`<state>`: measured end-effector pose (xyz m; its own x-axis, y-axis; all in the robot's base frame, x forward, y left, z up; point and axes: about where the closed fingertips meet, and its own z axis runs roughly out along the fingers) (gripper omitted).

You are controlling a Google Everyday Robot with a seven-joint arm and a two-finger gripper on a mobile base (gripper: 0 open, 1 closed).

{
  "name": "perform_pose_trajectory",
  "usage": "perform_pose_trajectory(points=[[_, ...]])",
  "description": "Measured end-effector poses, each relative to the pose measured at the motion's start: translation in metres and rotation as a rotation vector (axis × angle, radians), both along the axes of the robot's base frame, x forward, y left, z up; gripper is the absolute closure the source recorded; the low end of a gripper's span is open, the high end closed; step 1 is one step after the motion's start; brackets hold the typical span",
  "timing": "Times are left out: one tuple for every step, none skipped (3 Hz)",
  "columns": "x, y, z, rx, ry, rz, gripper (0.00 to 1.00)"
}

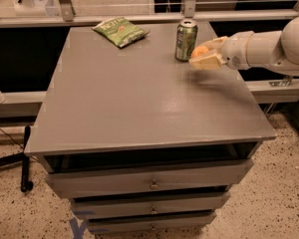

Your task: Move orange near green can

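Observation:
The green can (186, 39) stands upright at the back right of the grey table (139, 98). My gripper (205, 55) reaches in from the right on a white arm and is shut on the orange (200, 51). It holds the orange a little above the tabletop, right beside the can on its right side. Only part of the orange shows between the pale fingers (207, 62).
A flat green chip bag (120, 31) lies at the back of the table, left of the can. The table has drawers (152, 183) below its front edge. A metal rail (139, 18) runs behind the table. The right edge lies under my arm.

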<state>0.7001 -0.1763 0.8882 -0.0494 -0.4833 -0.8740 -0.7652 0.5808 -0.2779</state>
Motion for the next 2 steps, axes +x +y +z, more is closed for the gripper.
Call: perform_pose_trajectory(points=[[0.03,-0.009,-0.011,0.039,0.015,-0.022,1.0],[0.046,-0.012,-0.02,0.066,0.056,-0.031,1.0]])
